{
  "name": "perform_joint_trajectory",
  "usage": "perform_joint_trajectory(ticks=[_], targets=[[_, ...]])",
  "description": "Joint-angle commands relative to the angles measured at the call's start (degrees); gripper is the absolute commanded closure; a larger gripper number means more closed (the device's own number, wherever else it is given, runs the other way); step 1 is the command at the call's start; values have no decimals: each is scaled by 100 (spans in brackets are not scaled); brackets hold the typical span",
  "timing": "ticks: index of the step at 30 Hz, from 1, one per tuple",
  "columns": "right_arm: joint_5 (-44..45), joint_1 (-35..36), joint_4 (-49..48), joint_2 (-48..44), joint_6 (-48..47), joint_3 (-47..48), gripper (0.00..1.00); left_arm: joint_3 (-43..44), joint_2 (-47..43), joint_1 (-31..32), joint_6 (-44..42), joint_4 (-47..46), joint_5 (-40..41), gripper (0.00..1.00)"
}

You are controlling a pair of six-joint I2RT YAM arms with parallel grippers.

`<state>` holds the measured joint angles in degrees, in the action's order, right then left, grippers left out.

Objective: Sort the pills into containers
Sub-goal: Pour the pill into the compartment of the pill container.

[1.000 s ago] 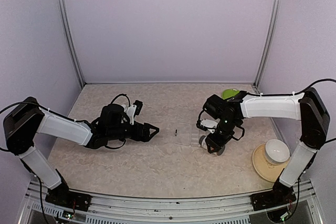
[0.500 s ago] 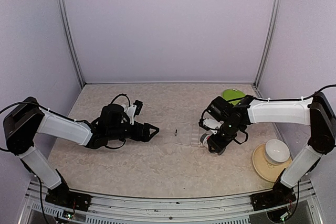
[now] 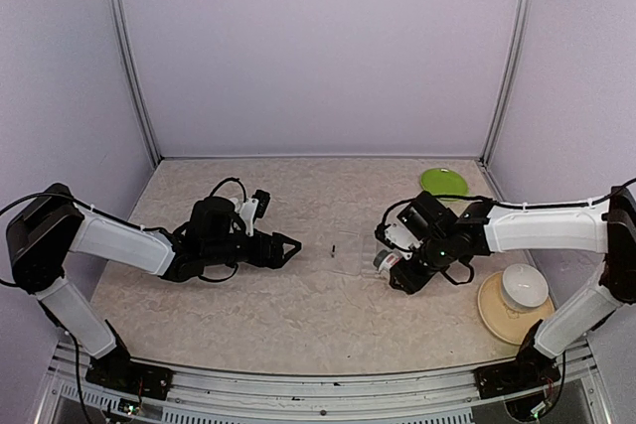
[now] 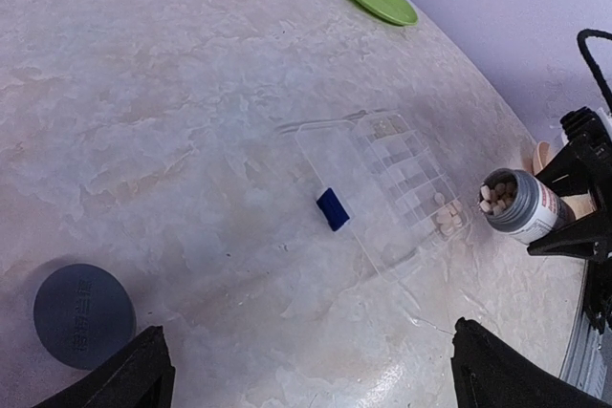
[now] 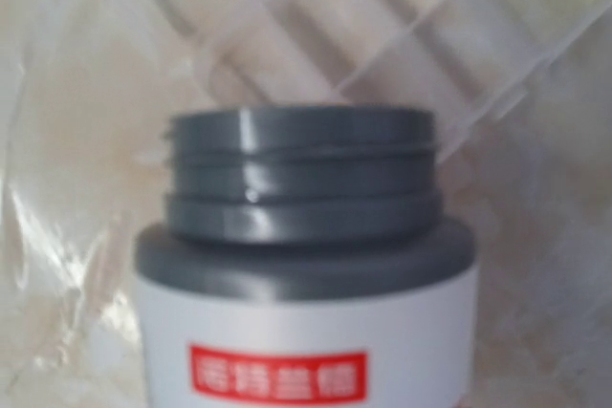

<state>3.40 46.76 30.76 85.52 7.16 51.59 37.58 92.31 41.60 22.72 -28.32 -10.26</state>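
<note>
**Right claw has the bottle at the pill box – left claw wide and holding nothing**

On my overhead feed the right claw (image 3: pixel 396 263) is closed around a white plastic bottle with a grey threaded neck and a red label (image 3: pixel 388 259). The bottle is uncapped and tipped over, with its mouth facing the flat clear rectangular pill box (image 3: pixel 350 253) in the middle of the marbled beige surface (image 3: pixel 298 315).

The left wrist camera gives me the better look. The bottle (image 4: pixel 521 205) is tilted and small white oblong pills (image 4: pixel 495 198) show in its mouth. The mouth sits just beside the box's end, though I cannot tell whether they touch. More white pills (image 4: pixel 447 221) lie in the end compartment of the box (image 4: pixel 378 164) nearest the bottle. A small dark blue piece (image 4: pixel 333 208) sits at the box's long side facing the left arm – on the plastic or on the surface, I cannot say.

The right wrist view is filled by the bottle's neck and label (image 5: pixel 304 236), with the box's ribbed compartments (image 5: pixel 382 7) right behind it.

The left claw (image 3: pixel 290 247) stands spread as wide as it goes and grips nothing. It points at the box from well apart. A round dark grey cap (image 4: pixel 83 315) lies flat on the surface near its left fingertip (image 4: pixel 143 370).

A round green plate (image 3: pixel 444 182) lies at the far right. A white bowl (image 3: pixel 524 285) sits on a tan plate (image 3: pixel 497 313) at the near right.
</note>
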Motion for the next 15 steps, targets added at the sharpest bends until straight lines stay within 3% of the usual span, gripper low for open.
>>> perform_joint_trajectory(ticks=[1, 15], targets=[[334, 77, -901, -601, 42, -252, 85, -40, -12, -21, -22, -117, 13, 1], [1212, 102, -3173, -2462, -61, -1569, 85, -32, -21, -25, -65, -78, 83, 1]])
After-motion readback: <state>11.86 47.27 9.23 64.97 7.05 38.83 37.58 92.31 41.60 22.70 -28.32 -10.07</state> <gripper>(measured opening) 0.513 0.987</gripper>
